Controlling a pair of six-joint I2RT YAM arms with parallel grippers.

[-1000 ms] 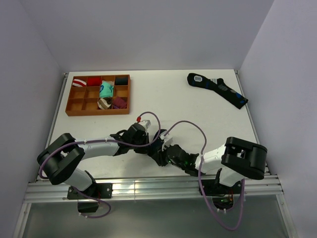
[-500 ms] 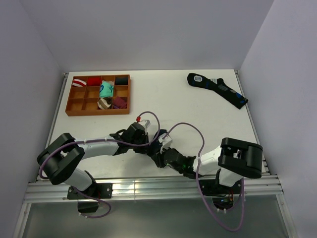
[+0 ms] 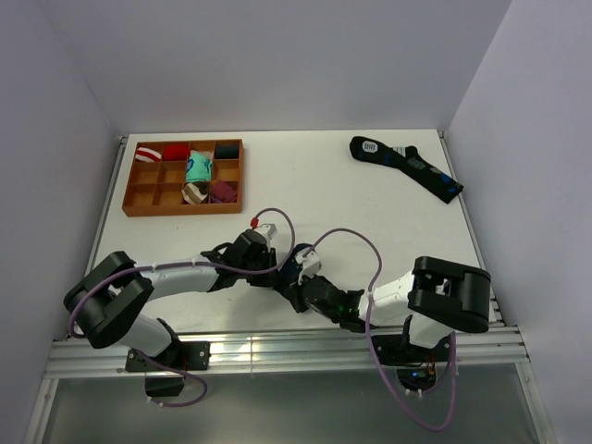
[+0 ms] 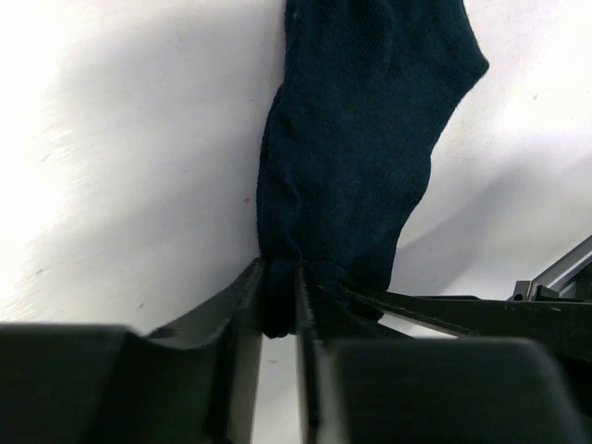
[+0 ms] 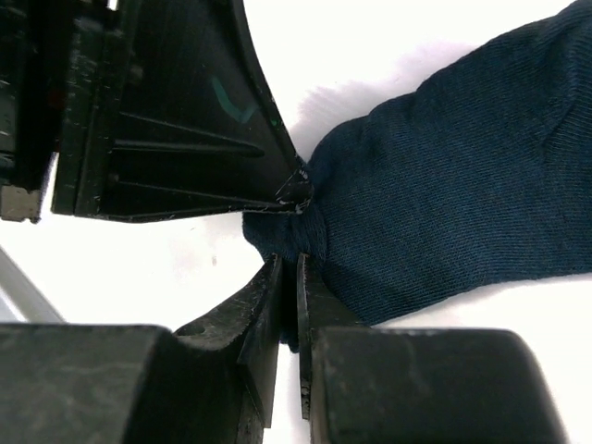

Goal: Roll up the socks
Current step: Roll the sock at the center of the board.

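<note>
Right jaws closed on one end of the socks (image 4: 361, 148), left jaws opening there.
Right gripper pinches the bunched navy edge as left gripper lets go of it, tips close together; the rest lies flat on the near half of the surface (image 4: 120, 139). Rolling looks barely begun: next, that edge likely needs turning over toward the free end.

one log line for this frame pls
task: roll socks | left tool: opening at socks edge | right tool: shut on same end | socks: unrolled on table
</note>
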